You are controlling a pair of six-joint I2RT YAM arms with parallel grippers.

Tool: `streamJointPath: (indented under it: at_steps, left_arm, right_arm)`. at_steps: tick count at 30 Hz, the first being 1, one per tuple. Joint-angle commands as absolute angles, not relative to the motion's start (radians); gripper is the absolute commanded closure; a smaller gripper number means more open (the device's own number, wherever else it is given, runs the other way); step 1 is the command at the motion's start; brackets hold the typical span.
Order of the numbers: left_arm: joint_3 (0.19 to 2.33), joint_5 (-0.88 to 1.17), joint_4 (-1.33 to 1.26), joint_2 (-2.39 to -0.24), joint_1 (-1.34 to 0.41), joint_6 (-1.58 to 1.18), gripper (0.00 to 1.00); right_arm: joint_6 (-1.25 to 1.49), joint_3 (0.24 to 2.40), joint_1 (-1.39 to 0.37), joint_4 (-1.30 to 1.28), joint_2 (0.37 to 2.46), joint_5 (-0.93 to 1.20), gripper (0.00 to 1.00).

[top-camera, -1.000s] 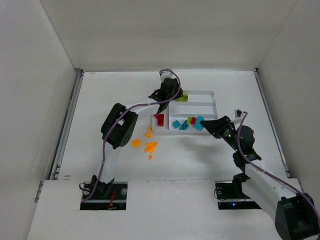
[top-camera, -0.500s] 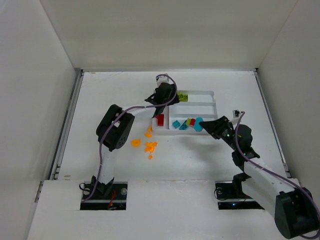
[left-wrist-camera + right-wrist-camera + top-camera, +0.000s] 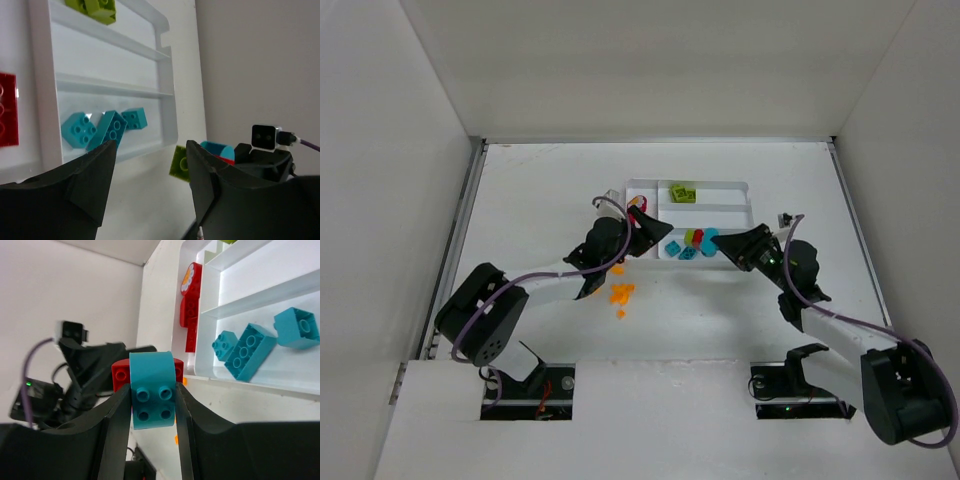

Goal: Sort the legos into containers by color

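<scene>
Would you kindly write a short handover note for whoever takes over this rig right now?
Left claw: open, empty, by the near-left corner of the tray.
Right claw: shut on a teal brick with a red brick stuck behind it, at the tray's near-right corner.
Done: green bricks in the far section, teal bricks in the near one, red bricks in the narrow one.
Left: orange bricks lie loose outside the tray; the held stack is mixed and probably needs splitting.

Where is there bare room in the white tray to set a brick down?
The middle long section of the white plastic tray is bare, between the section holding the lime green brick and the crowded one holding three teal bricks.
</scene>
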State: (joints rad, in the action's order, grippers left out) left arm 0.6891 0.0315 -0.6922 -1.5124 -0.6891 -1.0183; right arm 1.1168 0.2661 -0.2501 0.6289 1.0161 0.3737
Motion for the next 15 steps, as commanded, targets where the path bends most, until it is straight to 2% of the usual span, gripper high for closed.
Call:
streamJointPath:
  at_steps: [1,6,15]
  left_arm:
    - [0.606,0.100,-0.934,-1.473,-0.685,-1.196,0.44]
    - [0.548,0.149,-1.049,-1.466,-0.685,-1.250,0.42]
    - [0.436,0.186,-1.279,-1.479,-0.657,-1.347,0.42]
  right_arm:
    - [1.225,0.308,-0.257,0.833,1.064,0.431,0.68]
    - [1.302,0.308,-0.298,0.925,1.124,0.431,0.69]
    - [1.324,0.313,-0.370,0.919,1.129,0.361,0.68]
